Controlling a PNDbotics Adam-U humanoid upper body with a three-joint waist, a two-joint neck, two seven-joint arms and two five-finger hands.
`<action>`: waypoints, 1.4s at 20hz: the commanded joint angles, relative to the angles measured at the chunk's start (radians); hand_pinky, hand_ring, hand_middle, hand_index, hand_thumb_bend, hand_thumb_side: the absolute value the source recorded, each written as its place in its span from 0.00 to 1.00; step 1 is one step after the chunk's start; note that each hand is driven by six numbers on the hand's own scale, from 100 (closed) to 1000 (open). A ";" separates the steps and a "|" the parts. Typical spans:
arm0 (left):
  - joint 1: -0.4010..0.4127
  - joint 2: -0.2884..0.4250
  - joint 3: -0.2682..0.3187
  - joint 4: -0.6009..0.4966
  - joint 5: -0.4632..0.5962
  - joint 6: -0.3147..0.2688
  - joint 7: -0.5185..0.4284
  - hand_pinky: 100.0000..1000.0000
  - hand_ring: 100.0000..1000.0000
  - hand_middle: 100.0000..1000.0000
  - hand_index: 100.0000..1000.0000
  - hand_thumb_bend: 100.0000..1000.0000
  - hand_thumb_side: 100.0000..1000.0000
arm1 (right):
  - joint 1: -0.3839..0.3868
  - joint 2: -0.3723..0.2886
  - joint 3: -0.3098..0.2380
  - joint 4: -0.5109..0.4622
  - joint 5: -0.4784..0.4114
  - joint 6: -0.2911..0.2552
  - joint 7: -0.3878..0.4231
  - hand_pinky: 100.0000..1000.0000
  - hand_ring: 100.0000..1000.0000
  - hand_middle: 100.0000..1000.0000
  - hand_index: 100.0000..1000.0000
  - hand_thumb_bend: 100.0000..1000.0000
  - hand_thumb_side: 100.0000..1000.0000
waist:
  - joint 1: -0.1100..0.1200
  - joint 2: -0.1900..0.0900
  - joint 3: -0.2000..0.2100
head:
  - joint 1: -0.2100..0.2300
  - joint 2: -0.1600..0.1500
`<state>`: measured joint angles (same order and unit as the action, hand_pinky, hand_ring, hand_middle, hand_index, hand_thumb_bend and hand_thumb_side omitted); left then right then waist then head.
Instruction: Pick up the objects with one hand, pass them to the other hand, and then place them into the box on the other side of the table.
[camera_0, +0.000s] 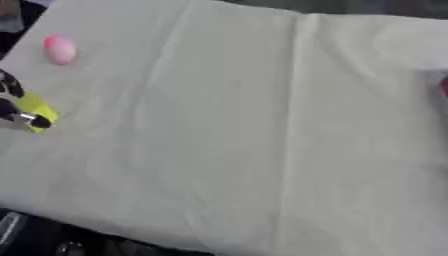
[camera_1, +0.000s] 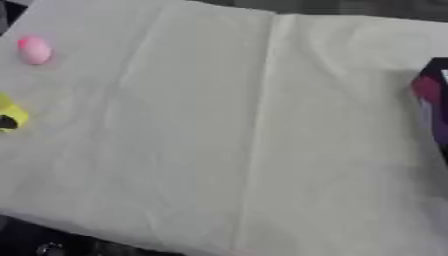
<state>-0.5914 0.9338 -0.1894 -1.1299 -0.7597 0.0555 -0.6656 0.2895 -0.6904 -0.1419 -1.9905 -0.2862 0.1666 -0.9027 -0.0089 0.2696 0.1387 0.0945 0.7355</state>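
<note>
At the left edge of the pale cloth-covered table (camera_0: 245, 130), my left hand (camera_0: 19, 116) shows only as black fingers with silver tips. They are curled round a small yellow object (camera_0: 38, 107), which is low over or resting on the cloth. A pink egg-shaped object (camera_0: 59, 49) lies alone on the cloth beyond it, near the far left corner. In the right eye view, a dark box (camera_1: 430, 95) with a magenta patch stands at the right edge. My right hand appears in neither view.
The cloth has long creases running from far to near. Its front edge drops off to dark floor and equipment (camera_0: 52, 240) at the lower left. Most of the box is cut off by the picture's edge.
</note>
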 joint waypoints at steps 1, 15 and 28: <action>-0.023 0.018 0.002 0.011 -0.027 0.002 0.018 0.84 0.84 0.74 0.72 0.83 0.59 | -0.004 -0.014 -0.005 -0.009 0.007 0.008 -0.004 0.59 0.66 0.66 0.75 0.83 0.16 | -0.010 0.002 0.000 | 0.001 -0.012; -0.034 -0.009 -0.005 0.032 -0.019 0.035 0.048 0.83 0.82 0.70 0.66 0.52 0.36 | -0.003 -0.004 -0.003 -0.009 0.007 0.019 -0.004 0.60 0.66 0.66 0.75 0.81 0.14 | -0.008 0.002 -0.006 | 0.003 -0.012; -0.032 -0.006 -0.007 0.023 -0.011 0.046 0.025 0.81 0.77 0.62 0.52 0.40 0.09 | 0.000 0.002 -0.006 -0.009 0.008 0.026 -0.004 0.60 0.66 0.66 0.76 0.81 0.14 | -0.006 0.001 -0.009 | 0.004 -0.009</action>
<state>-0.6170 0.8950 -0.2009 -1.1022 -0.7665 0.1004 -0.6360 0.2899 -0.6730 -0.1396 -1.9905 -0.2852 0.1849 -0.9008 -0.0089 0.2696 0.1301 0.0958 0.7355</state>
